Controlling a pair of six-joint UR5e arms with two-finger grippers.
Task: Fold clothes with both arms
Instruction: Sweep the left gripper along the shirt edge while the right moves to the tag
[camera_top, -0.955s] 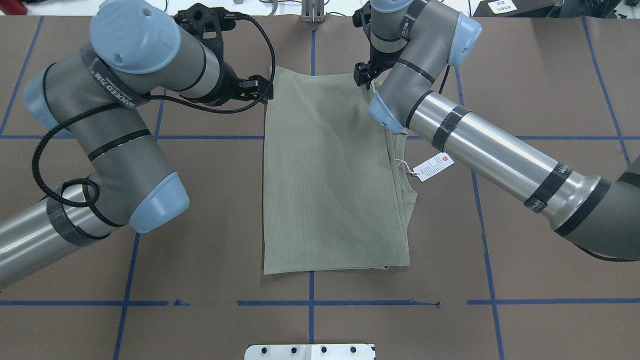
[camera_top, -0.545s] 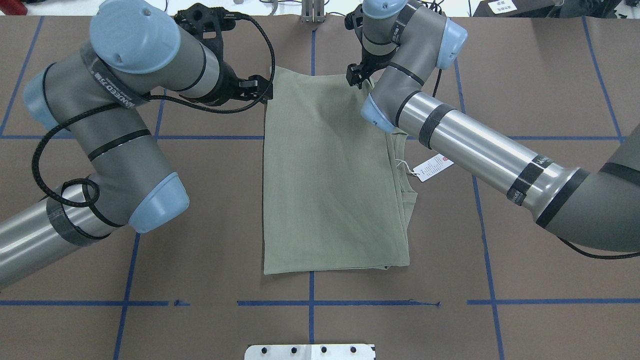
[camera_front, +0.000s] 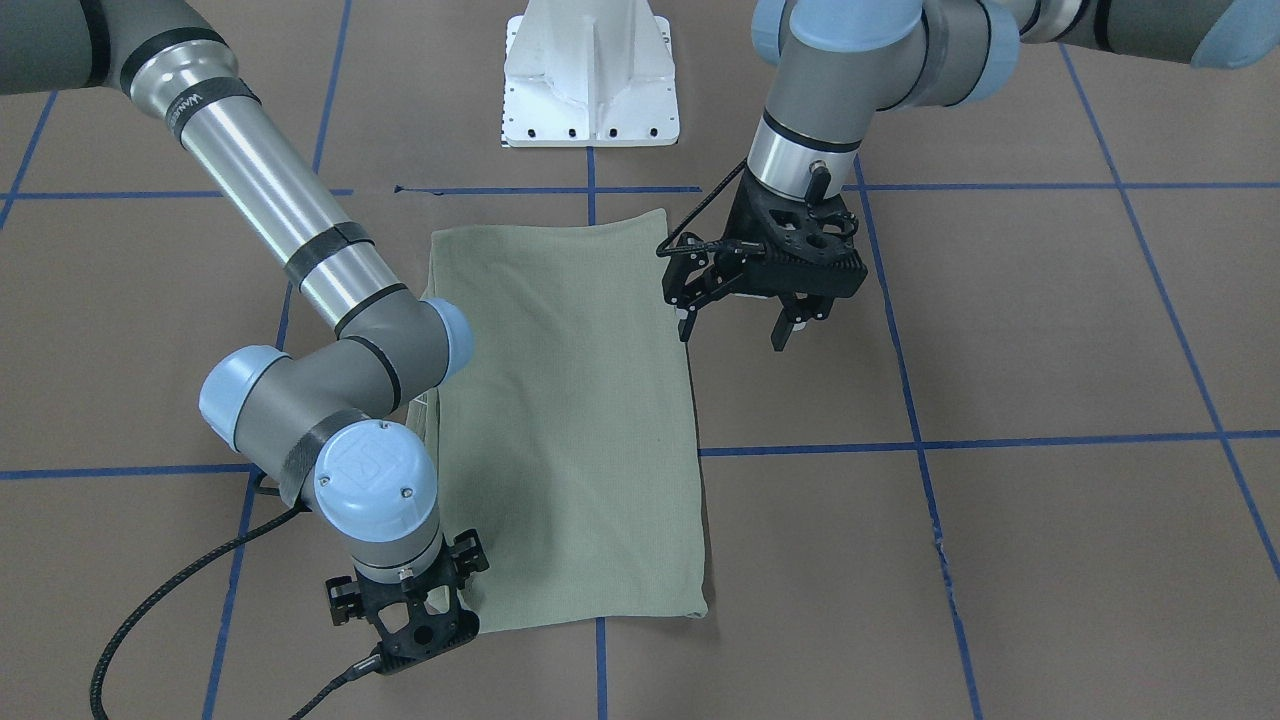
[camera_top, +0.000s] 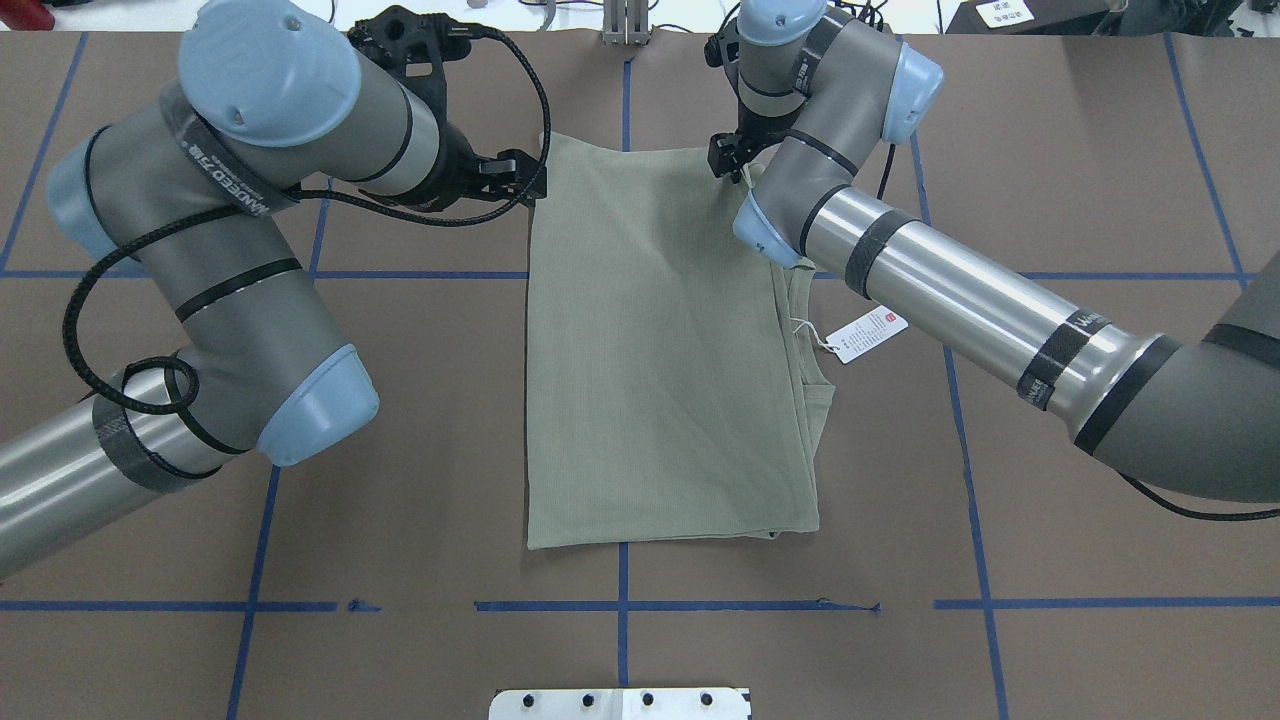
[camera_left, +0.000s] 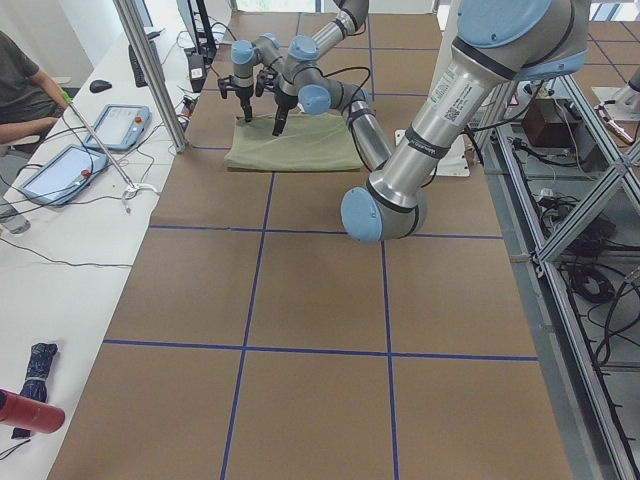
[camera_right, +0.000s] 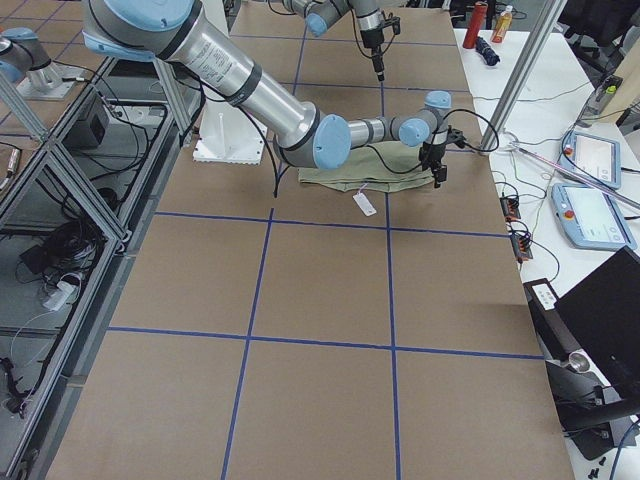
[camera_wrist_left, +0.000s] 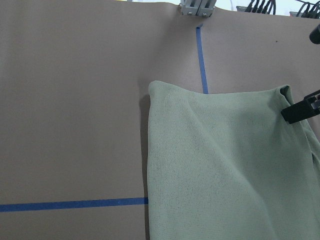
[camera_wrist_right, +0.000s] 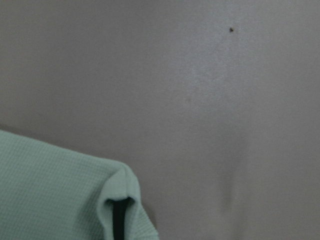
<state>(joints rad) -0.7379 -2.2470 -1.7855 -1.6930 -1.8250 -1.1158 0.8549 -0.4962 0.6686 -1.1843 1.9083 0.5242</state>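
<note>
The shirt (camera_top: 660, 350) is lying folded in a long rectangle mid-counter (camera_top: 1100, 500), its tag (camera_top: 867, 333) sticking out on the right. The left tool (camera_front: 755, 305) is hovering released beside its far left corner. The right tool (camera_front: 405, 615) is sitting at the far right corner, a fold of cloth around one finger; it is open, not gripping.

I'm working in a robotics lab: a brown-covered table (camera_top: 1100, 150) gridded with blue tape lines (camera_top: 622, 605), aluminium framing (camera_left: 560, 200) alongside, teach pendants (camera_right: 588, 215) and loose cables on a white side bench (camera_left: 60, 250), and a seated operator (camera_left: 25, 90) at its end.
</note>
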